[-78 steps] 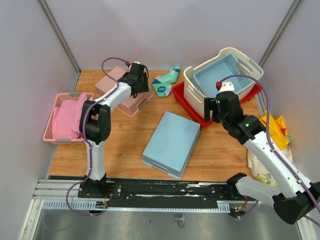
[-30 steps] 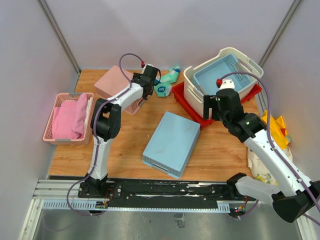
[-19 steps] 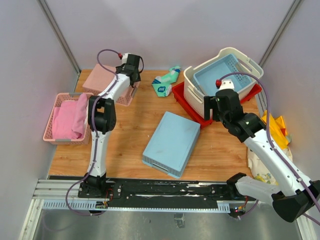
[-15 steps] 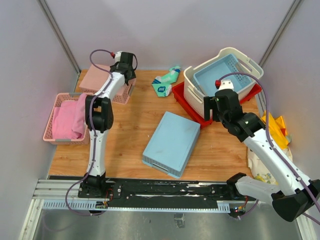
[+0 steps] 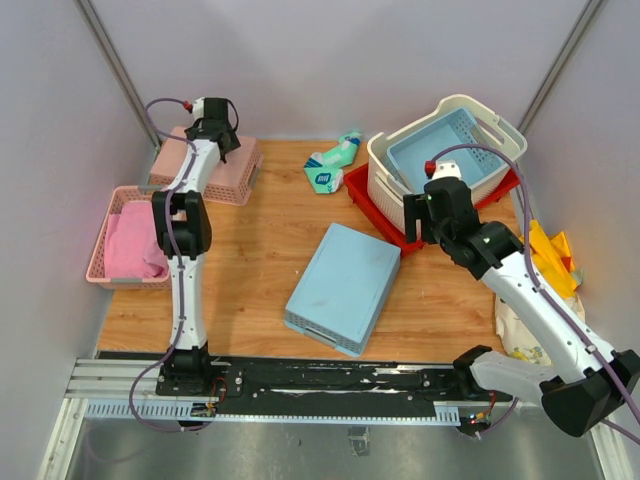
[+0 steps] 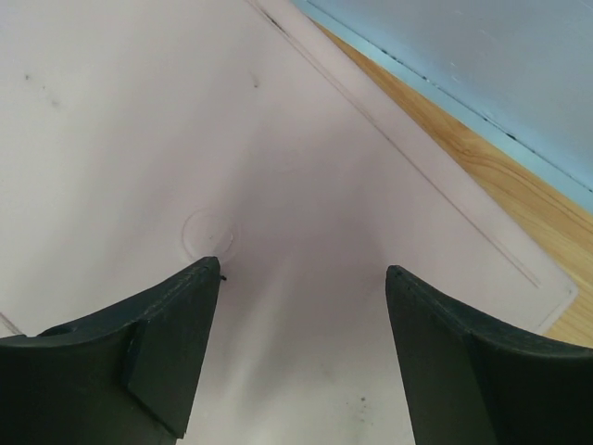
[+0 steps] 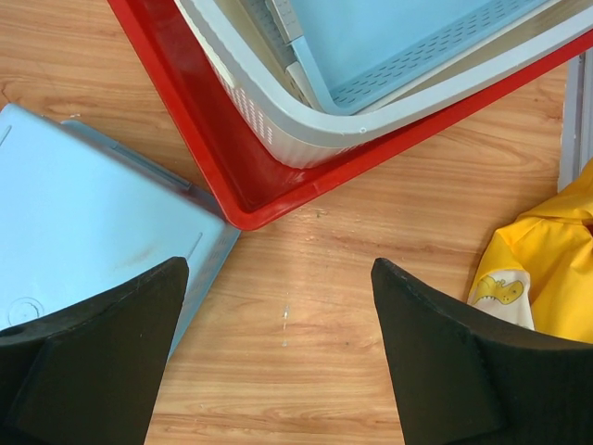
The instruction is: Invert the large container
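On the wooden desk [image 5: 250, 270], the large cream perforated plastic container [image 5: 385, 165] sits far right in the flat red tray [image 5: 365, 195]. It is mouth up, its long axis slanting near-left to far-right, and not yet touched. Only the upturned pink basket [image 5: 225, 175] has shifted, to the far-left corner. The left claw [image 6: 301, 278] is spread, empty, above it. The right claw [image 7: 278, 269] is spread, empty, beside the tray.

Lab test cell, blank grey walls [image 5: 330, 60]

Pale lilac-grey walls [image 5: 300, 60] enclose a wooden tabletop [image 5: 250, 270], evenly lit, with a metal rail [image 5: 330, 380] along its near edge.
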Action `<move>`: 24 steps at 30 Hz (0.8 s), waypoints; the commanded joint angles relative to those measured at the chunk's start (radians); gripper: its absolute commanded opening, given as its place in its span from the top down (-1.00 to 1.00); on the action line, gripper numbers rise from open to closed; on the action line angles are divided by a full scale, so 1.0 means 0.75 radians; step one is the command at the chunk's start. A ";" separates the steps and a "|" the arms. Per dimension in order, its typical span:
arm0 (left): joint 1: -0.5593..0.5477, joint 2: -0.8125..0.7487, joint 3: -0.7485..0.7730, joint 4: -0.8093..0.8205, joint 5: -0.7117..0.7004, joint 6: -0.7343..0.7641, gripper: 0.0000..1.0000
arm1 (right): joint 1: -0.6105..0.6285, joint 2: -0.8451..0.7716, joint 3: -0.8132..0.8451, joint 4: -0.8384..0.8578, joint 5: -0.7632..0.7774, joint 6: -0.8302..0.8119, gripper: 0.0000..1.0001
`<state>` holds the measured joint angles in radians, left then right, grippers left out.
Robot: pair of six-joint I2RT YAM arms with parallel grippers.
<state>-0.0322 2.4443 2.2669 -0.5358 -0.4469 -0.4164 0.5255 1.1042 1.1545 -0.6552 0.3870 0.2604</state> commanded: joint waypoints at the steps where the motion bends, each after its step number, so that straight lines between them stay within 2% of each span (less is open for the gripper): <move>1: -0.007 -0.052 0.004 -0.088 0.075 0.038 -0.58 | -0.012 -0.019 0.003 0.007 -0.021 0.029 -0.65; 7: -0.165 -0.310 -0.219 0.104 -0.040 0.224 -0.73 | -0.013 -0.090 -0.038 0.005 -0.020 0.066 -0.65; 10: -0.262 -0.345 -0.311 0.191 -0.093 0.320 -0.81 | -0.012 -0.103 -0.051 -0.003 -0.023 0.076 -0.64; 15: -0.342 -0.222 -0.288 0.153 -0.190 0.391 -0.83 | -0.014 -0.094 -0.047 -0.003 -0.027 0.070 -0.64; 18: -0.344 -0.139 -0.228 0.105 -0.198 0.373 -0.76 | -0.013 -0.082 -0.046 -0.004 -0.013 0.061 -0.65; 22: -0.321 -0.044 -0.190 0.086 -0.313 0.351 -0.57 | -0.013 -0.062 -0.047 -0.003 -0.004 0.045 -0.65; 24: -0.294 -0.018 -0.176 0.059 -0.340 0.327 -0.54 | -0.013 -0.053 -0.049 -0.002 0.002 0.034 -0.65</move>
<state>-0.2951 2.3802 2.0911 -0.4461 -0.5972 -0.1551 0.5255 1.0523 1.1278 -0.6559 0.3672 0.2981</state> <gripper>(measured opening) 0.789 0.825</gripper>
